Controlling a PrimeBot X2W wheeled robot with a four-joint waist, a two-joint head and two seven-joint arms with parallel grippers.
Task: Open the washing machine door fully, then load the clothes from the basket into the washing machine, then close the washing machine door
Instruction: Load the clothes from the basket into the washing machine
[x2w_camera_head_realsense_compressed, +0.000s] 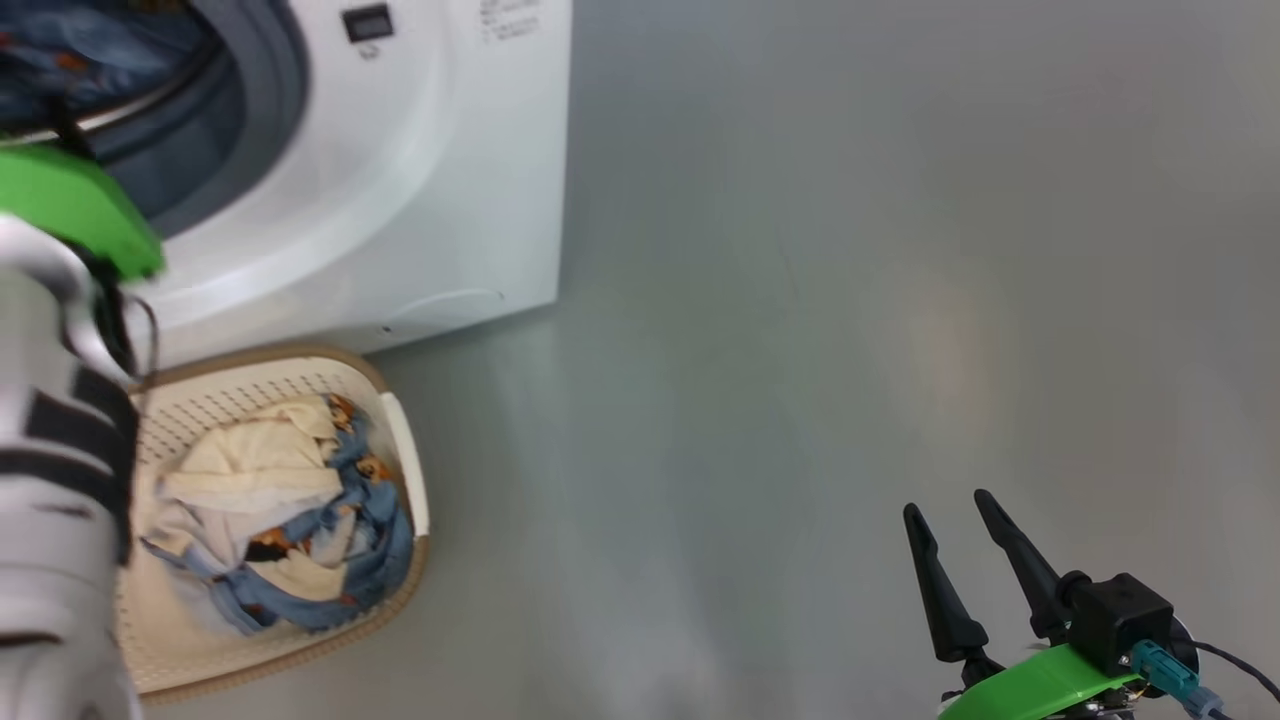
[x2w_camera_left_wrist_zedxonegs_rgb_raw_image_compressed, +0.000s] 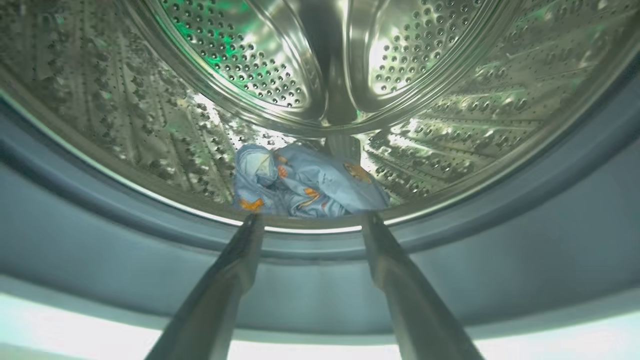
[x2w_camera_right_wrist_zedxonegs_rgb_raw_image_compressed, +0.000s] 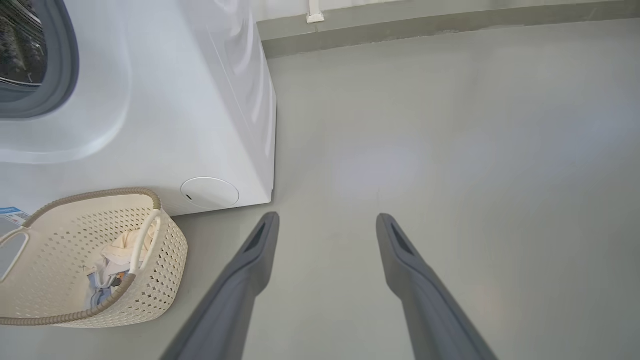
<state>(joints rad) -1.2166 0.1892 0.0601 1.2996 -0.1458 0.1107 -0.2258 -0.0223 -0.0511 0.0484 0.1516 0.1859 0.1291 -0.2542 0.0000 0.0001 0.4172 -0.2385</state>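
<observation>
- Left gripper (x2w_camera_left_wrist_zedxonegs_rgb_raw_image_compressed: 311, 216) is up at the mouth of the big white front-loading washing machine (x2w_camera_head_realsense_compressed: 400, 200). Its two long dark fingers are spread wide with nothing between them.
- Just past the tips, one light blue piece with orange-brown cartoon prints (x2w_camera_left_wrist_zedxonegs_rgb_raw_image_compressed: 305, 185) lies on the floor of the perforated steel drum (x2w_camera_left_wrist_zedxonegs_rgb_raw_image_compressed: 250, 60), touching neither finger. So one bit of the load is in.
- The clothes left to load (x2w_camera_head_realsense_compressed: 270, 500), cream-white cloth on top of more blue print, sit in the small cream perforated plastic basket with the brown woven-look rim (x2w_camera_head_realsense_compressed: 405, 460). It's on the grey floor, right up against the front of the machine.
- The key relation: that pile is below and back from the left jaws, just to the right of my pale left forearm (x2w_camera_head_realsense_compressed: 60, 500). I'd say left is the nearer arm by a lot.
- The basket's long axis, handle to handle, looks to run alongside the machine front, so I'd come down from above.
- Right gripper (x2w_camera_right_wrist_zedxonegs_rgb_raw_image_compressed: 327, 216) hangs over bare floor, well off to the right of the basket, jaws wide and empty.
- By my reckoning I'm mid-loading, and shutting the door comes last.
</observation>
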